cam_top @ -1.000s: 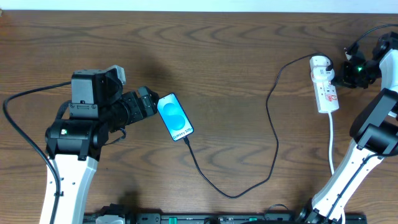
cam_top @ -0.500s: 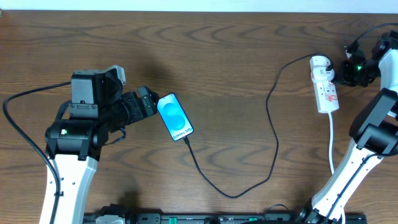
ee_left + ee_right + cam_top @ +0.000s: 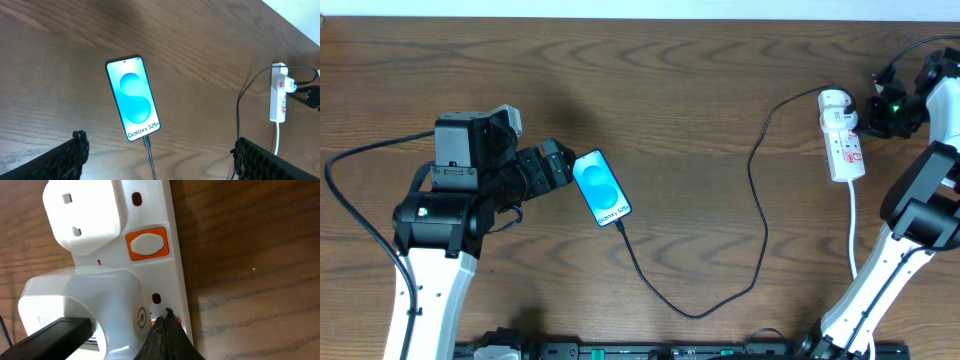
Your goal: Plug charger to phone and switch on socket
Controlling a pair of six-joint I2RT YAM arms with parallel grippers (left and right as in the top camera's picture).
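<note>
Just ahead of the wide-open left fingers (image 3: 75, 150), the phone (image 3: 132, 97) lay on the worktop (image 3: 210, 45), the charger (image 3: 150, 160) plugged into its lower edge. The right fingers (image 3: 167, 335), pressed together, sat at the socket's (image 3: 150, 275) edge.

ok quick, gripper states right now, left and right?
Left gripper: open, holding nothing; the phone lies just ahead of it.
Right gripper: shut, holding nothing, tip at the socket.
</note>
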